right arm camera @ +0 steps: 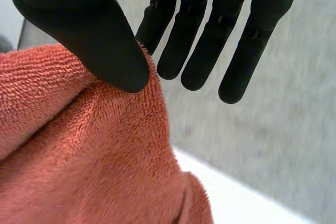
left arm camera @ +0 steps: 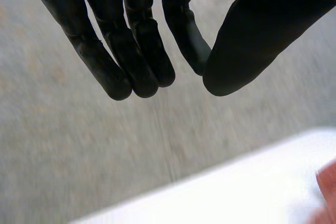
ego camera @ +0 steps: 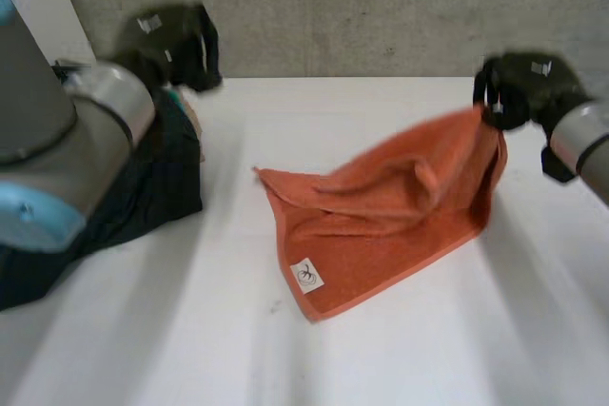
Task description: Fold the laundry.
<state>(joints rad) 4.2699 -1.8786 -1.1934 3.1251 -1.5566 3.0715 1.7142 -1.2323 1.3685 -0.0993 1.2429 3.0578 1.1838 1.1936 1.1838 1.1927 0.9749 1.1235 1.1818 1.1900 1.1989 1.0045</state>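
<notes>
— Where's the towel?
— The orange towel (ego camera: 381, 225) is half on the table (ego camera: 428, 349). My right hand (ego camera: 519, 92) holds its far corner up to fold it, pinched by my thumb, I think.
— And past the towel?
— My left hand (ego camera: 176, 45) is moving through the air to the left of it, fingers loose, holding nothing.

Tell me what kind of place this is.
Likely a robotics lab: a bare white table, a concrete wall behind it, and the right hand holding up an orange towel.

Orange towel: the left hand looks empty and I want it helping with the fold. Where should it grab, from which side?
Probably the far left corner of the orange towel: it lies flat, pointing towards the left hand, opposite the corner the right hand pinches up. Come in low from the left.
</notes>
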